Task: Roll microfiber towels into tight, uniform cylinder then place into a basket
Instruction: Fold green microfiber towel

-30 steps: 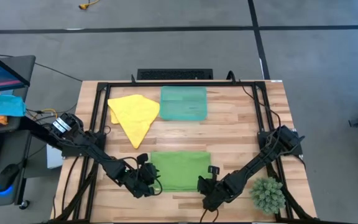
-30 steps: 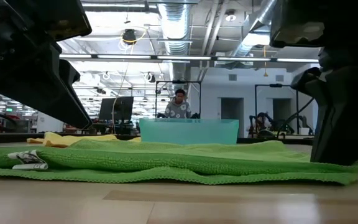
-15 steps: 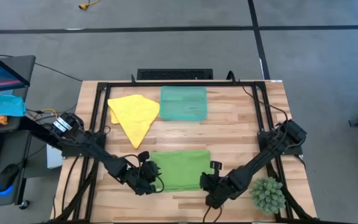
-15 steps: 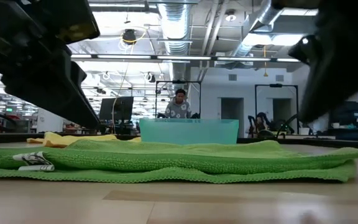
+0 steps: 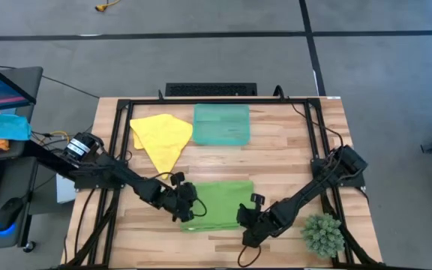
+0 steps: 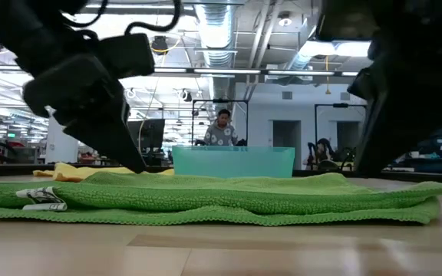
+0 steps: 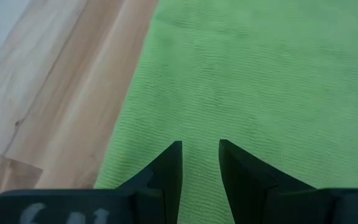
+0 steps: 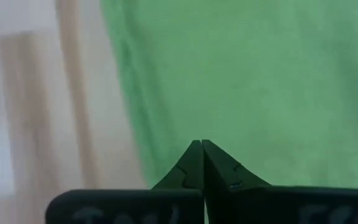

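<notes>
Currently: rolling not yet begun, by my reading.
Green towel (image 5: 217,204): flat near the table's (image 5: 291,161) front edge, long axis left to right.
Left gripper (image 5: 187,212): over the towel's left end, fingers slightly parted, nothing between them.
Right gripper (image 5: 247,220): at its right end, fingers pressed together, empty.
Nearer arm: neither; one at each end.
Room: bare wood toward the basket (image 5: 221,124); yellow towel (image 5: 161,138) lies beside it.

Basket (image 5: 221,124) beside towel (image 5: 162,139), behind another towel (image 5: 217,204)

two towels (image 5: 217,204) (green, yellow (image 5: 162,138)), one basket (image 5: 221,124)
</notes>
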Controlling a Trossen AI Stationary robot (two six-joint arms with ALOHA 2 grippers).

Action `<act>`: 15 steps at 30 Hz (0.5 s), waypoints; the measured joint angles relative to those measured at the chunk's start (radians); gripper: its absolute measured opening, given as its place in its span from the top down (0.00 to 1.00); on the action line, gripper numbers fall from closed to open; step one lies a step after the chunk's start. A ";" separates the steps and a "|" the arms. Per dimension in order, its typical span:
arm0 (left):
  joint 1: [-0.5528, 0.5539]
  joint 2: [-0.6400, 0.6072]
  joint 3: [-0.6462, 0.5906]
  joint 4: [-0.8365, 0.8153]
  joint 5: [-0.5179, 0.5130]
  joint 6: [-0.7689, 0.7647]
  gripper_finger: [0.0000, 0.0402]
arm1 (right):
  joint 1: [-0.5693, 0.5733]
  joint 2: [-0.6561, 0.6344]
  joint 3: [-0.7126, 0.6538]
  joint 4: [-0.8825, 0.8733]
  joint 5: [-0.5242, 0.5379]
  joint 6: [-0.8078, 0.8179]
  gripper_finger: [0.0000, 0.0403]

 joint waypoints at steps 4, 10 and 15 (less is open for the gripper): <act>0.006 0.000 0.000 -0.007 0.015 0.007 0.76 | 0.003 0.019 -0.003 -0.011 -0.024 0.030 0.97; 0.011 0.000 0.001 -0.046 0.092 -0.049 0.76 | 0.002 0.027 0.001 -0.044 -0.024 0.064 0.95; 0.001 0.000 0.001 -0.047 0.152 -0.085 0.76 | -0.018 0.027 0.001 -0.137 -0.024 0.121 0.97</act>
